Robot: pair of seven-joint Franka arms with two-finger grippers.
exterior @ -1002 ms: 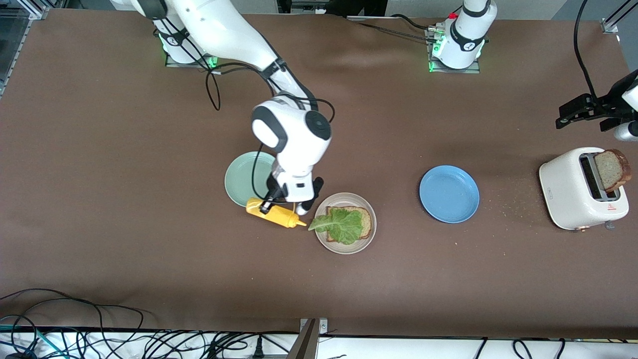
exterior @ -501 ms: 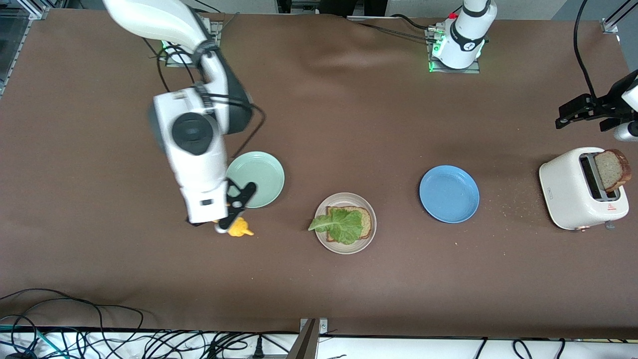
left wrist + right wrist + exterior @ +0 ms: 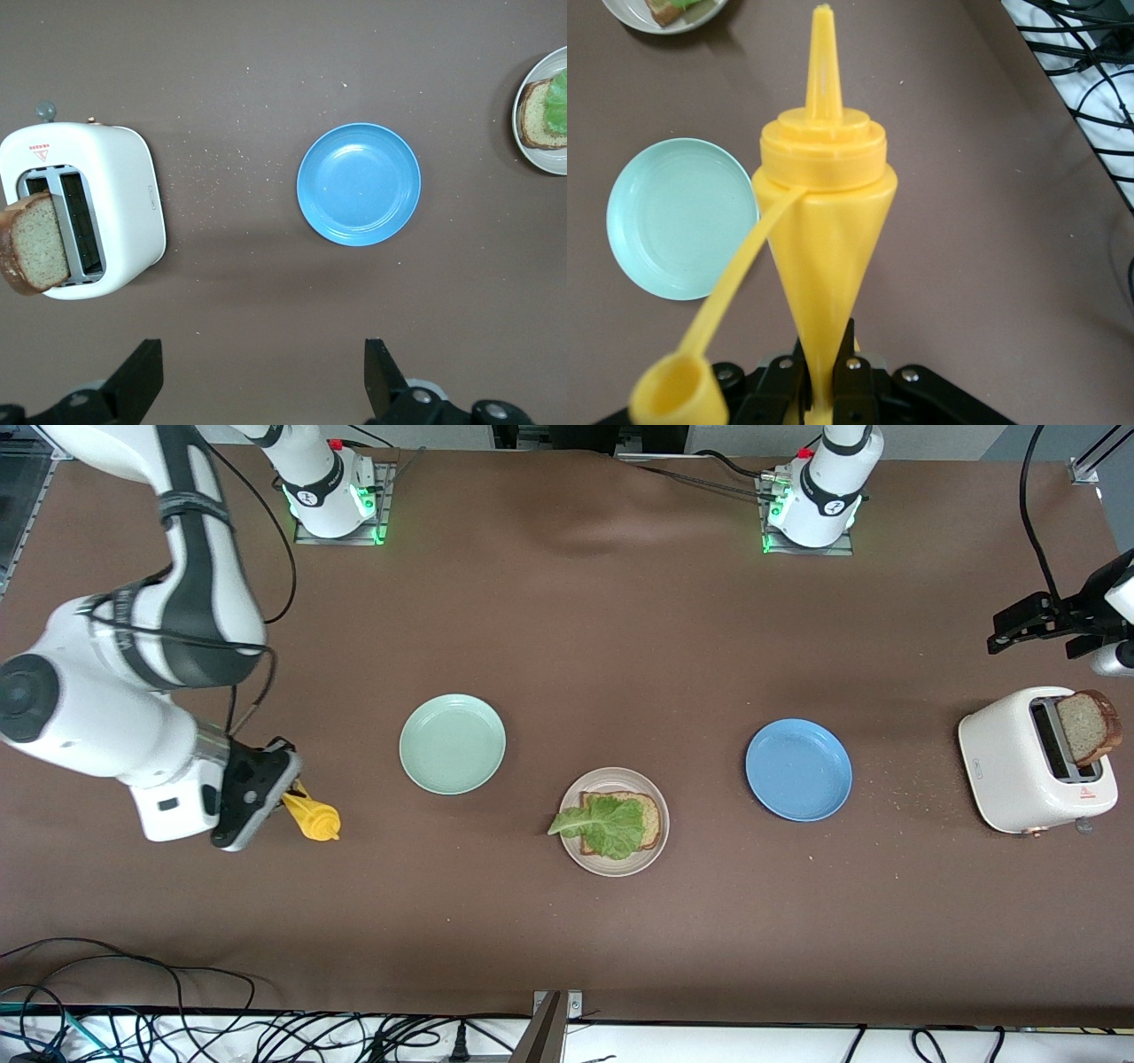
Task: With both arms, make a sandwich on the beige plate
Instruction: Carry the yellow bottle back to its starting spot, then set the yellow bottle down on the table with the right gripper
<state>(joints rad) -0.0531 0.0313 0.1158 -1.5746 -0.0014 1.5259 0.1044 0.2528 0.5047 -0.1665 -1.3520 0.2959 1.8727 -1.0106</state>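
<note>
Front view: right gripper (image 3: 266, 793) clamps a yellow squeeze bottle (image 3: 312, 817) over the table's right-arm end. Left gripper (image 3: 264, 385), fingers spread and empty, waits above the toaster (image 3: 1028, 766).

lettuce-topped bread slice (image 3: 618, 823) lies on the beige plate (image 3: 615, 780); right gripper (image 3: 266, 790) grips a yellow bottle (image 3: 312, 817) beside the mint-green plate (image 3: 452, 743).

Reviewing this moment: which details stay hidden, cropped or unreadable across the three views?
- Front view: the right gripper hides the base of the yellow plastic squeeze bottle.
- Front view: the ruffled green lettuce leaf covers most of the brown bread slice on the round beige plate, so sauce cannot be judged.
- Left wrist view: the left gripper is cropped by the edge.
- Front view: the white toaster conceals the lower part of the second bread slice.
</note>
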